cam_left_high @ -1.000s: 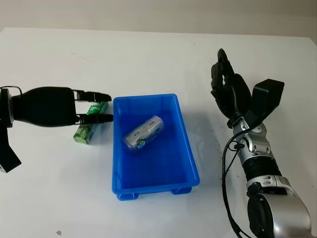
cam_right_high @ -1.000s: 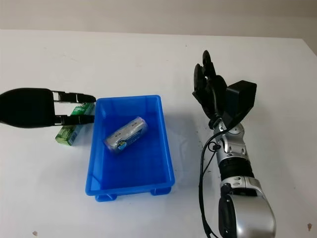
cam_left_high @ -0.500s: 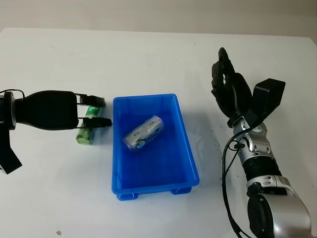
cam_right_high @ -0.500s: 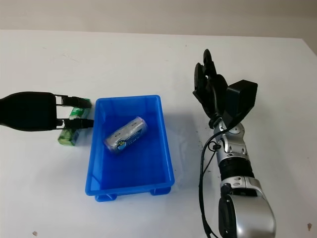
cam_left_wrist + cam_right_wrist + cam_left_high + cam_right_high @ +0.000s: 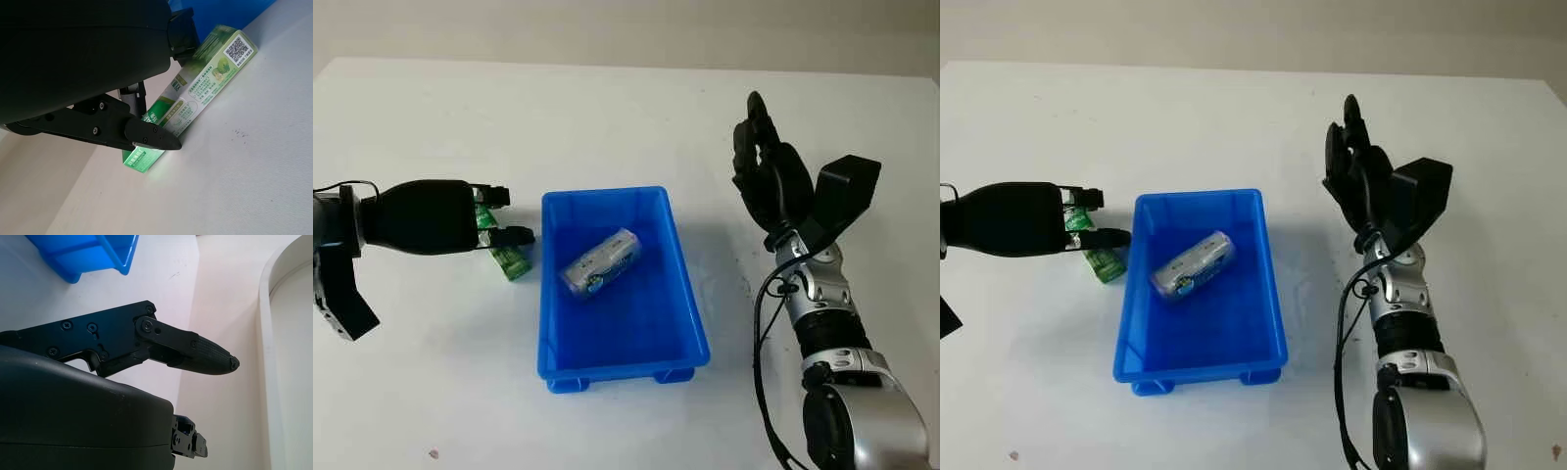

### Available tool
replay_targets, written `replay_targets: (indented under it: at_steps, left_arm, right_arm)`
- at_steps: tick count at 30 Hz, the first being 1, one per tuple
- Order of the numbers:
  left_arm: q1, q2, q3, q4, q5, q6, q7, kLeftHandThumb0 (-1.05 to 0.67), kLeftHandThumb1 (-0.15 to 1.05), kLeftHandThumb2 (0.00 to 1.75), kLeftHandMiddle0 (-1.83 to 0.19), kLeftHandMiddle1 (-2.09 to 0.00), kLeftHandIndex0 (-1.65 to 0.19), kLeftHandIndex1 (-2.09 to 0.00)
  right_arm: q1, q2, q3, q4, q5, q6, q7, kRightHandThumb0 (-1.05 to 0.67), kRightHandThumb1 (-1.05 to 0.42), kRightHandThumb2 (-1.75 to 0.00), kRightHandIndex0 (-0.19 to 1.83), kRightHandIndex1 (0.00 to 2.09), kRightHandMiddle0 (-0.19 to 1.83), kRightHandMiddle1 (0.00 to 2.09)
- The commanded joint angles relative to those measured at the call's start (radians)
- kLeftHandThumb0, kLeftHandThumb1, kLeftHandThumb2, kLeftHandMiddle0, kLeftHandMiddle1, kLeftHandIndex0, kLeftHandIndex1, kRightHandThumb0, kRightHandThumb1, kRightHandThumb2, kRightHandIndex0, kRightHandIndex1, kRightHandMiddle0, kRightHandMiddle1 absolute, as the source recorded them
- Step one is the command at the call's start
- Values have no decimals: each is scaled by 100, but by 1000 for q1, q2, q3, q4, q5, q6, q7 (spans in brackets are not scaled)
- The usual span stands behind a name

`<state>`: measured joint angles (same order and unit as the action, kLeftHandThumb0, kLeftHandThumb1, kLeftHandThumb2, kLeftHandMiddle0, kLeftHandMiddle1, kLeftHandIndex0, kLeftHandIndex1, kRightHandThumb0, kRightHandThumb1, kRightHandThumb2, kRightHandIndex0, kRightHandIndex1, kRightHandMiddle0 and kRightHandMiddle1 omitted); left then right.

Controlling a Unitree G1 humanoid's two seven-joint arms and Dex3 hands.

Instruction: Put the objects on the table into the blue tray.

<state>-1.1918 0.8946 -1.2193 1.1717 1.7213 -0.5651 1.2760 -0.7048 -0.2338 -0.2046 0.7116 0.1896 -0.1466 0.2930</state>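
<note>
The white table point(image 5: 607, 108) is seen from above in the head views. A blue tray point(image 5: 690, 313) is placed at centre frame, slightly below the middle. Inside the tray, toward its upper half, a silver-grey pouch w/ a blue-green label point(image 5: 599, 262) is lying at an angle.

The left hand point(image 5: 484, 217) is seen at the left of the frame, approx. mid-height, reaching toward the tray's upper left corner. Its fingers point(image 5: 151, 138) are closing around a green box point(image 5: 509, 258), which is not yet gripped. The box is found just left of the tray's left wall, tilted, w/ its lower end pointing down-right toward the tray; whether that end touches the table cannot be told. In the left wrist view the green box point(image 5: 205, 83) is shown lying btw. the black fingers, a QR code visible on its far end, w/ the blue tray edge just beyond it.

The right hand point(image 5: 766, 171) is held at the right of the frame, upper half, well apart from the tray, pointing up-frame. It is open and nothing is held. In the right wrist view one finger point(image 5: 195, 352) is seen extended above the table, w/ a corner of the blue tray point(image 5: 83, 254) at the upper left.
</note>
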Motion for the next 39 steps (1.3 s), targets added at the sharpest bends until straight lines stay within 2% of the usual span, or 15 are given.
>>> replay_targets:
  at_steps: [1,4,7,8,10,11,12,14,17,21,28,33,36,38,39]
  left_arm:
    - [36,-47,-40,14,9,6,-24,-22,101,5,-24,-161,-22,-149]
    - [63,-71,7,26,-78,-43,-126,-19,100,5,-29,-157,-21,-137]
    - [105,-82,116,39,-262,-178,-293,-14,98,5,-31,-170,-23,-162]
    - [117,-82,147,37,-315,-212,-350,-14,97,5,-31,-175,-25,-163]
    - [153,-81,230,30,-443,-260,-482,-28,97,5,-29,-200,-28,-165]
    - [172,-81,273,25,-507,-280,-544,-33,99,6,-43,-206,-26,-183]
    - [190,-79,309,15,-560,-291,-606,-36,101,6,-50,-208,-25,-196]
    - [211,-69,356,-13,-629,-295,-728,-37,104,9,-54,-209,-23,-207]
    - [234,-53,406,-66,-691,-284,-891,-37,105,15,-41,-209,-13,-207]
    - [263,-39,463,-125,-736,-248,-1023,-35,105,18,-27,-209,-10,-209]
    - [286,-30,527,-186,-756,-199,-1101,-34,105,19,-11,-204,-1,-203]
    - [284,-19,565,-226,-734,-142,-1044,-32,105,12,-32,-209,-12,-209]
    - [266,-16,602,-232,-756,-117,-1036,-31,105,12,-26,-209,-8,-209]
    - [253,-12,620,-237,-760,-107,-1032,-31,105,10,-25,-209,-2,-205]
    - [244,-10,632,-240,-764,-103,-1023,-31,105,10,-19,-209,-4,-187]
  right_arm:
    - [13,-8,-4,-29,5,8,-2,-63,-105,-72,-19,0,-19,0]
    - [17,-8,-6,-38,8,12,-2,-62,-105,-72,-19,0,-19,0]
    - [20,-7,-7,-48,15,23,-2,-61,-105,-72,-19,0,-19,0]
    - [21,-7,-7,-51,16,25,-2,-61,-105,-73,-19,0,-19,0]
    - [22,-9,-5,-54,14,30,-3,-61,-105,-73,-19,0,-19,0]
    - [21,-10,-4,-54,13,30,-3,-61,-105,-72,-19,0,-19,0]
    - [20,-10,-3,-53,11,29,-3,-61,-105,-72,-19,0,-19,0]
    - [18,-11,-2,-47,7,24,-3,-62,-105,-70,-19,0,-19,0]
    - [13,-11,-4,-42,9,26,-3,-62,-105,-70,-19,0,-19,0]
    - [9,-12,-1,-43,6,32,-5,-62,-105,-71,-19,0,-19,0]
    - [0,-14,-4,-38,10,36,-2,-62,-105,-70,-19,0,-19,0]
    - [-2,-11,-7,-35,14,35,1,-62,-105,-70,-19,0,-19,0]
    - [-2,-11,-5,-36,10,39,-4,-62,-105,-70,-19,0,-19,0]
    - [-2,-11,-4,-32,10,34,-3,-62,-105,-69,-19,0,-19,0]
    - [-2,-11,-4,-27,9,28,-1,-62,-105,-69,-19,0,-19,0]
